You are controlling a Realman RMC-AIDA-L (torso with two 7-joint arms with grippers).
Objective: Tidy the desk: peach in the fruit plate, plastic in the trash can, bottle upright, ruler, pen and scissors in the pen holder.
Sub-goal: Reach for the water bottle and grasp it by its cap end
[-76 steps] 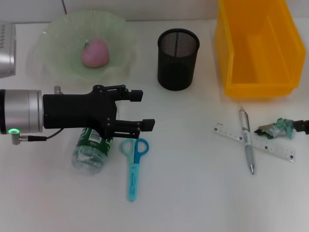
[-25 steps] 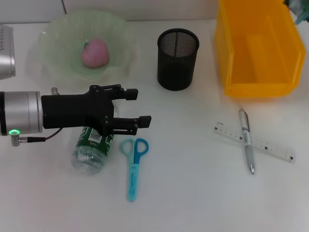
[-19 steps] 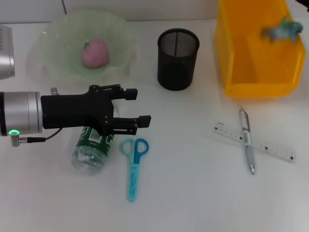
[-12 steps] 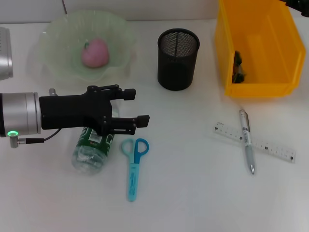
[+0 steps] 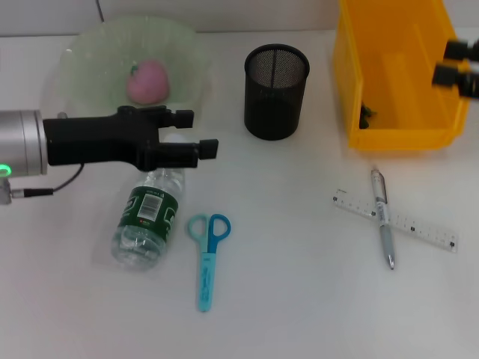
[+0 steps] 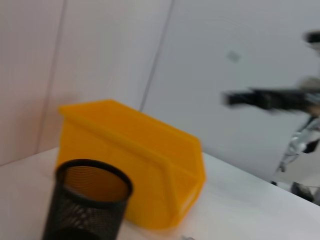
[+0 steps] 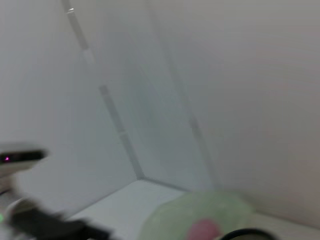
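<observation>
Peach (image 5: 147,81) sits in the pale green fruit plate (image 5: 82,45) at the far left of my head view, and in front of that plate I see the left gripper (image 5: 196,132) held level above the desk with its two black fingers spread apart around empty air. Just nearer than the gripper the bottle (image 5: 147,218) lies on its side, green label up, its cap end pointing toward the plate. Beside it the blue scissors (image 5: 206,256) lie flat, handles away from me, close to the bottle but not touching it. The black mesh pen holder (image 5: 275,91) stands upright near the desk's middle and looks empty from above. To its right the yellow trash can (image 5: 397,71) holds a small dark scrap of plastic (image 5: 366,114) against its inner left wall. In front of the can the pen (image 5: 382,218) lies across the clear ruler (image 5: 395,219), touching it. At the far right edge the right gripper (image 5: 458,63) hangs above the can's right rim, fingers parted and holding nothing.
</observation>
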